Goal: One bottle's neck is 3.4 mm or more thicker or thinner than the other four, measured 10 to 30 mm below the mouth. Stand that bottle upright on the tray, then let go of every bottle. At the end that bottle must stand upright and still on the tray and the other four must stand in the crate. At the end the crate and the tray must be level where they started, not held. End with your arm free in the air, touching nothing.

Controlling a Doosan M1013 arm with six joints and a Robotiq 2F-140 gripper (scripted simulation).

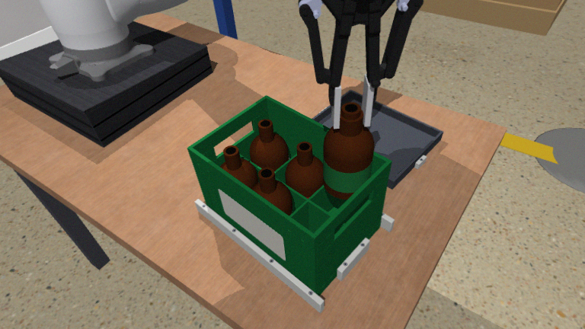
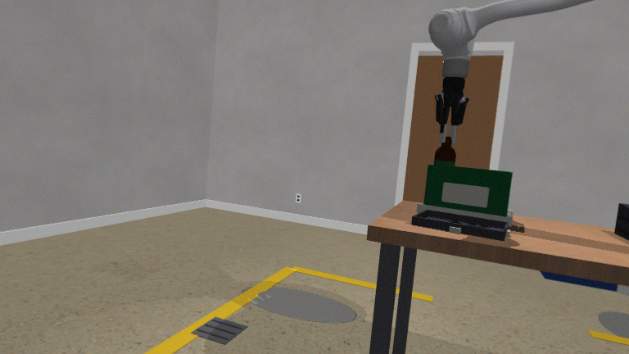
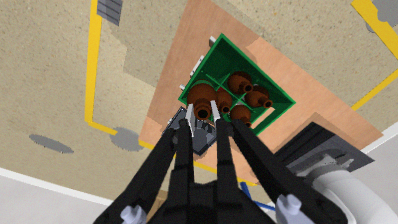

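Observation:
My gripper is shut on the neck of a brown bottle with a green label and holds it upright, raised so most of its body stands above the rim of the green crate; its base is still inside the far right cell. The held bottle's neck looks thicker than the others. Several brown bottles stand in the crate, among them one at the back, one in the middle and one at the left. The dark grey tray lies just behind the crate. The wrist view shows the fingers on the bottle's mouth.
The robot's base on a black plinth stands at the table's back left. White stops hold the crate's foot. The table's edge runs close on the right of crate and tray. The tray also shows in the exterior view.

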